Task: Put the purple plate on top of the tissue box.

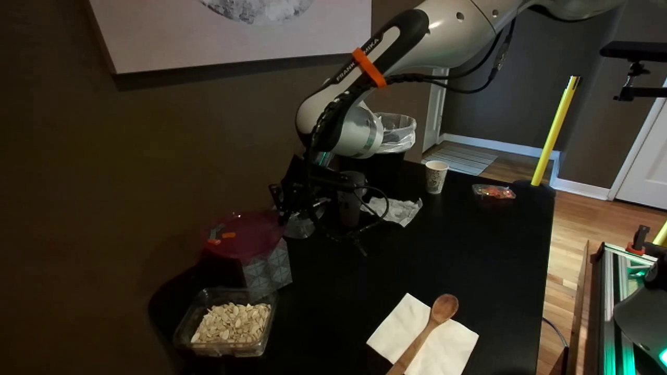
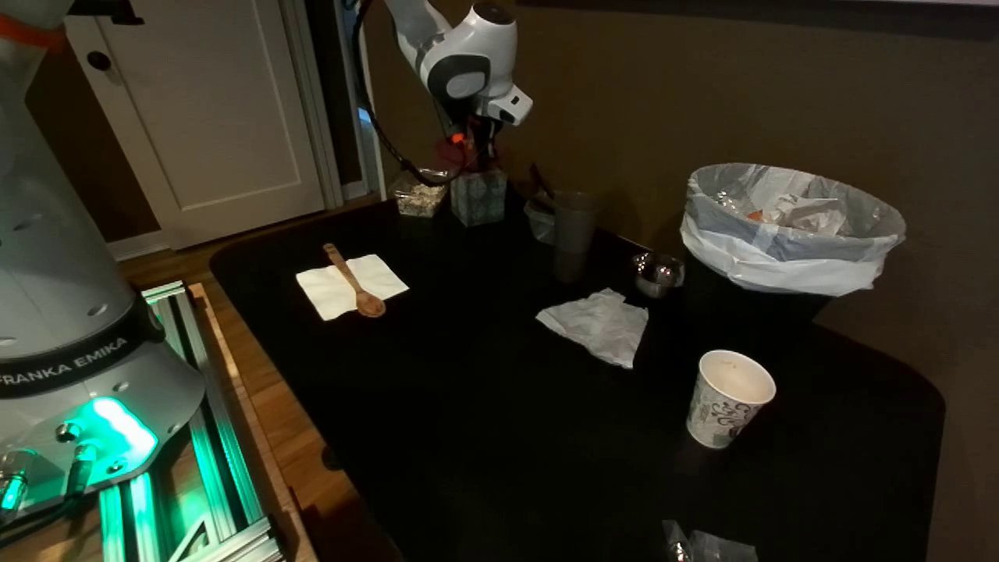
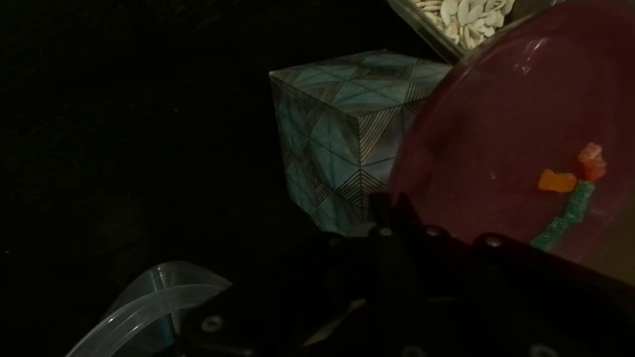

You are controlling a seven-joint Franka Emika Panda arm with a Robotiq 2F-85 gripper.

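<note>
The purple plate (image 3: 486,134) is glossy and dark magenta, with small orange, red and green bits on its face. My gripper (image 3: 389,201) is shut on the plate's near rim in the wrist view. In an exterior view the plate (image 1: 250,237) is over the grey patterned tissue box (image 1: 268,268) and overlaps it. The tissue box also shows in the wrist view (image 3: 342,148) and in an exterior view (image 2: 478,199), with my gripper (image 2: 482,160) just above it. The plate hides much of the box's top; no tissue tuft shows. I cannot tell whether plate and box touch.
A clear tub of pale flakes (image 1: 229,323) stands beside the tissue box. A clear container (image 3: 163,302) and a grey cup (image 2: 574,222) stand on its other side. A wooden spoon (image 1: 443,310) lies on a white napkin (image 1: 451,346). The wall is close behind.
</note>
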